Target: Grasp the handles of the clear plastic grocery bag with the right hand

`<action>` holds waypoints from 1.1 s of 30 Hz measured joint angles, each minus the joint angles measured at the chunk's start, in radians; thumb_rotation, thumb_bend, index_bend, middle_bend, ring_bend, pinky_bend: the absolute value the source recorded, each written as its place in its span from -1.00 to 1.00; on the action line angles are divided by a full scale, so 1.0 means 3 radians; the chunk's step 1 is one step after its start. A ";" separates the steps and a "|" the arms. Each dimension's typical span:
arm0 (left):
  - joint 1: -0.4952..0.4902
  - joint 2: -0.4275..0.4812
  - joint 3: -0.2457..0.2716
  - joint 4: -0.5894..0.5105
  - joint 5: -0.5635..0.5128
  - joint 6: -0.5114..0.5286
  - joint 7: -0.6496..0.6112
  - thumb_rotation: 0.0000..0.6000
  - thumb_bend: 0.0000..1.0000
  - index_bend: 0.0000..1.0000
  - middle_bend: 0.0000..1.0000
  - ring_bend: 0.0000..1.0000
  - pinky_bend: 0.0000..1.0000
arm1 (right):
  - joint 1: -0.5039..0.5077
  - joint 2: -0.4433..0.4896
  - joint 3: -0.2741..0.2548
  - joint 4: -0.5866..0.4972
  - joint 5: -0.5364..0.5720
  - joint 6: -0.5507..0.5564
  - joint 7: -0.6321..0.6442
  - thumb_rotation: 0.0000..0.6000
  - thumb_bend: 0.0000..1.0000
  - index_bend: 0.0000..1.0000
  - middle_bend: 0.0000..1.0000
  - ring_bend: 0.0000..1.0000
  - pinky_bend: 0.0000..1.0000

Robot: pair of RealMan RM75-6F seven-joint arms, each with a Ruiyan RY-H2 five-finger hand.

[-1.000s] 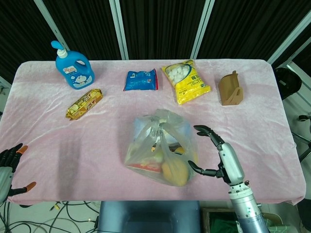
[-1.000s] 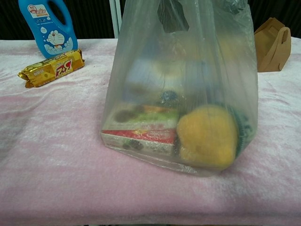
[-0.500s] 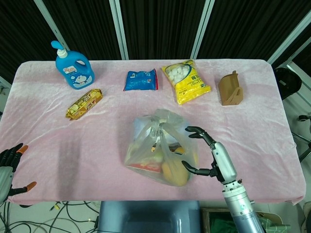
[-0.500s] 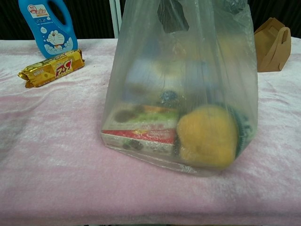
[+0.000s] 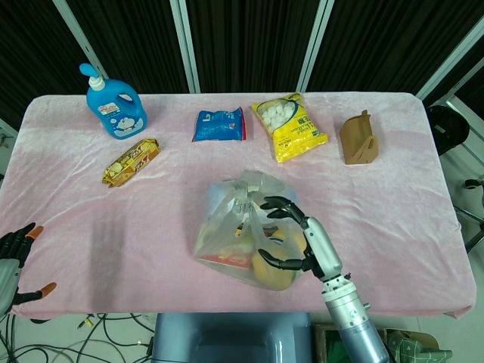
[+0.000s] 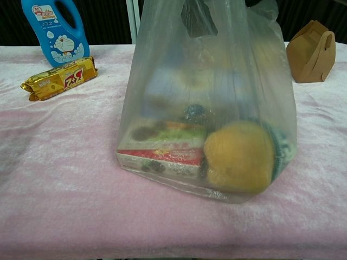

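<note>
The clear plastic grocery bag (image 5: 238, 234) stands near the table's front edge, full of groceries, with a yellow round item at its front right. Its handles (image 5: 246, 195) rise bunched at the top. In the chest view the bag (image 6: 211, 108) fills the middle and its top is cut off by the frame. My right hand (image 5: 291, 234) is over the bag's right side, fingers spread and curved, upper fingertips close to the handles; I cannot tell whether they touch. It holds nothing. My left hand (image 5: 13, 261) hangs off the table's left front corner, fingers apart, holding nothing.
Along the back of the pink table (image 5: 423, 189) lie a blue detergent bottle (image 5: 113, 102), a gold biscuit pack (image 5: 131, 161), a blue snack pouch (image 5: 219, 125), a yellow candy bag (image 5: 289, 126) and a brown paper box (image 5: 358, 139).
My right hand has moved left from beside the bag to over its right side, near the handles. The bag's right wall has shifted slightly. The left hand has stayed still.
</note>
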 measured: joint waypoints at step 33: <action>-0.0009 0.0007 -0.0004 -0.0007 -0.0019 -0.0020 -0.0010 1.00 -1.00 -1.00 -1.00 -1.00 -1.00 | 0.0479 -0.0446 0.0403 0.0000 0.0911 -0.0035 -0.0132 1.00 -0.64 -0.49 -0.42 -0.34 -0.33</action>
